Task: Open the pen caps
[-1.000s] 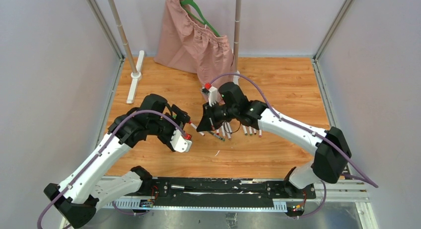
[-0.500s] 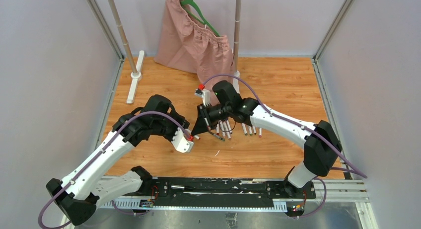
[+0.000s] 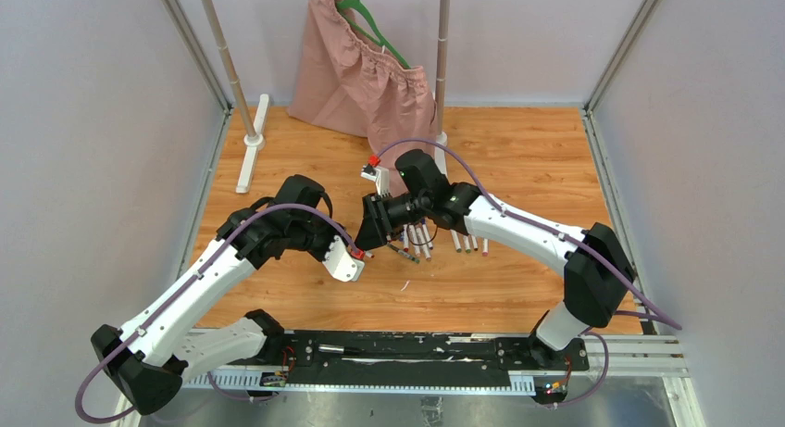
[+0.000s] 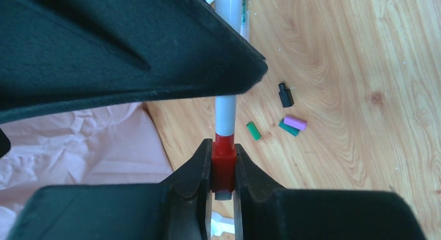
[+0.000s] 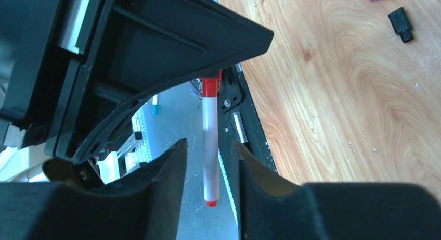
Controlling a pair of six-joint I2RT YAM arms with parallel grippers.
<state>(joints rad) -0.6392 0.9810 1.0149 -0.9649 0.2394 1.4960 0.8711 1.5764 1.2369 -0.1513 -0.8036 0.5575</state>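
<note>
Left fingers [image 4: 195,169] clenched on the red cap [image 4: 223,146] above the table [image 4: 338,68], white barrel [image 4: 225,112] running straight out from it, long axis aimed at the right fingers [image 5: 166,167], those spread either side of the barrel without gripping, loose caps [image 4: 253,130] in green, pink and black lying on the wood nearby

Your left gripper [image 4: 223,172] has stayed close to where it stood a second ago, apart from the right one with its jaws spread wide. It has now closed those jaws on the red cap [image 4: 224,149] at the end of the pen barrel [image 5: 209,123]. Your right gripper [image 5: 208,146] has shifted a little to the left to meet it, and that arm's elbow has drawn leftward too. Its fingers, which pinched the barrel before, have eased apart: the right wrist view shows a gap on either side of the barrel
</note>
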